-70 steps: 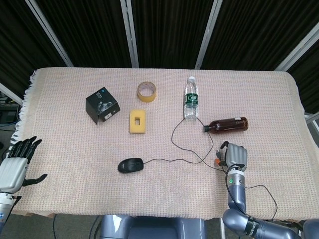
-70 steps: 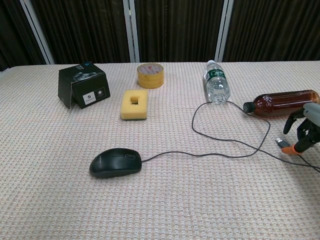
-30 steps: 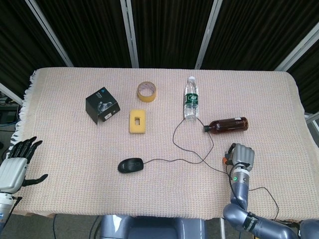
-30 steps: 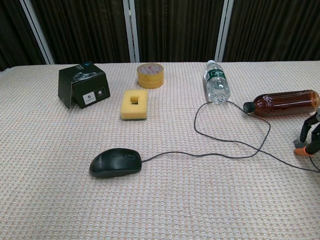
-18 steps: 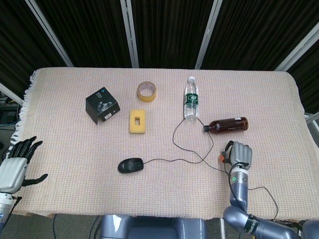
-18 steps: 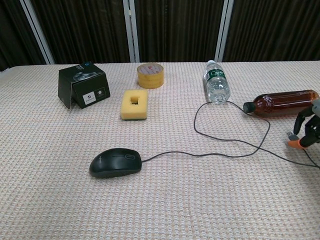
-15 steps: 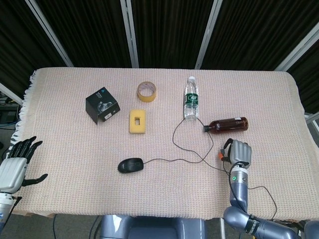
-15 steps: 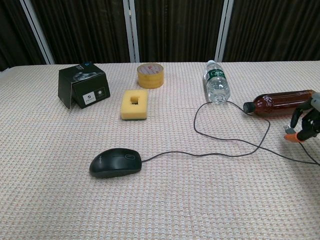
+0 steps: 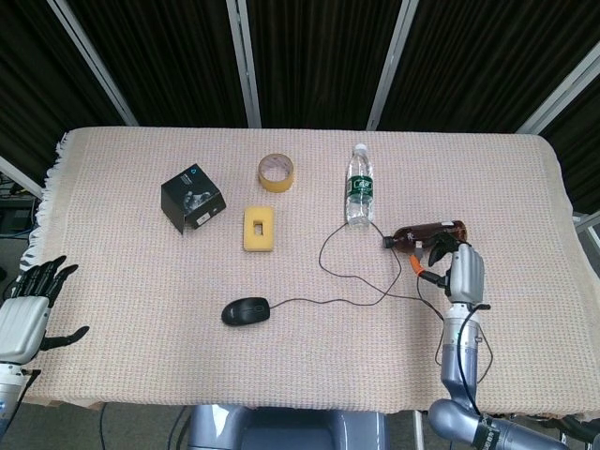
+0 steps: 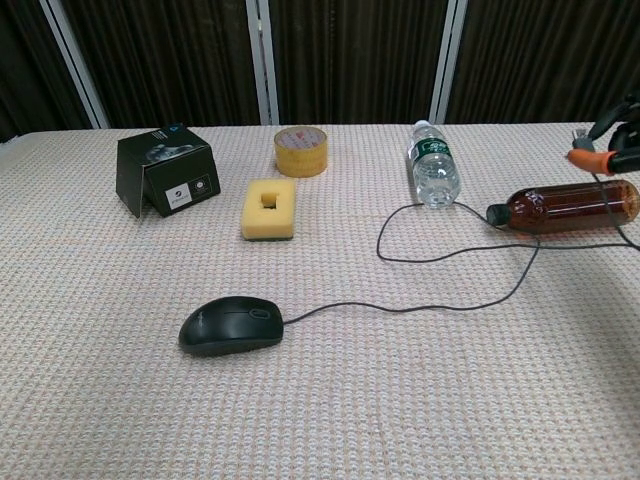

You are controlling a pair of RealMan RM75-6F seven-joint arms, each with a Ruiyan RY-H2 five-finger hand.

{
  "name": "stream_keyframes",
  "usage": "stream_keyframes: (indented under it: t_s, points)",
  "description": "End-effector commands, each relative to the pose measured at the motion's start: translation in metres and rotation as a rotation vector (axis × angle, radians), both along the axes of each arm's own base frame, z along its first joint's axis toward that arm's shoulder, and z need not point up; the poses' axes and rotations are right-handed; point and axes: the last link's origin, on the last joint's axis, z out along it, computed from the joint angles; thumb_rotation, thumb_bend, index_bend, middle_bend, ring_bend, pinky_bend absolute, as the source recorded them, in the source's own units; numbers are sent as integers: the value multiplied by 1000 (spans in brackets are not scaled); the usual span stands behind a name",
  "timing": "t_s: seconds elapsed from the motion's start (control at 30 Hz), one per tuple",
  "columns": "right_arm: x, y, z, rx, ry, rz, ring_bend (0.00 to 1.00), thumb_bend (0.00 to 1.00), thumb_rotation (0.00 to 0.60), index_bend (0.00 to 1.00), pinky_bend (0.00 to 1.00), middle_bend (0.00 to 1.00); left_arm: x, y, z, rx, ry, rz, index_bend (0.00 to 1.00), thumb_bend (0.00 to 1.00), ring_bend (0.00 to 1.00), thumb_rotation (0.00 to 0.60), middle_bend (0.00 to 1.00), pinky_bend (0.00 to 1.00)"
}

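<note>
My right hand [image 9: 461, 270] pinches the grey USB plug [image 10: 585, 155] of the mouse cable [image 9: 375, 298], lifted above the table at the right, near the brown bottle [image 9: 431, 232]. I should raise it slowly so the cable doesn't drag the mouse [image 9: 247, 311]. My left hand [image 9: 28, 309] hangs empty, fingers spread.

Grey USB plug [image 9: 417, 266] with black cable [image 9: 361, 300], pinched in right hand [image 9: 461, 272], raised above the table, cable trailing leftward

A coarse woven cloth [image 9: 141, 281] covers the table, bearing a matt black plastic mouse [image 9: 246, 310] and glossy brown bottle [image 9: 431, 233].
</note>
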Motion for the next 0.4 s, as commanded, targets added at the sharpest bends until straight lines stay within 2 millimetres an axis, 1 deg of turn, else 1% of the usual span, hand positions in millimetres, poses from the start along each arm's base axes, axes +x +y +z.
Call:
stream_keyframes:
  t_s: [0.03, 0.2, 0.4]
  points:
    - [-7, 12, 9, -122, -119, 56, 590, 283, 600, 630, 343, 745, 0, 0, 0, 2, 1, 0, 111, 150, 0, 600, 0, 0]
    - [-17, 21, 7, -225, -226, 103, 587, 282, 600, 633, 343, 745, -2, 1, -1, 8, 2, 10, 111, 151, 0, 600, 0, 0]
    - [-25, 29, 3, -296, -276, 150, 587, 281, 600, 644, 343, 745, -1, 2, -2, 4, -1, 13, 111, 150, 0, 600, 0, 0]
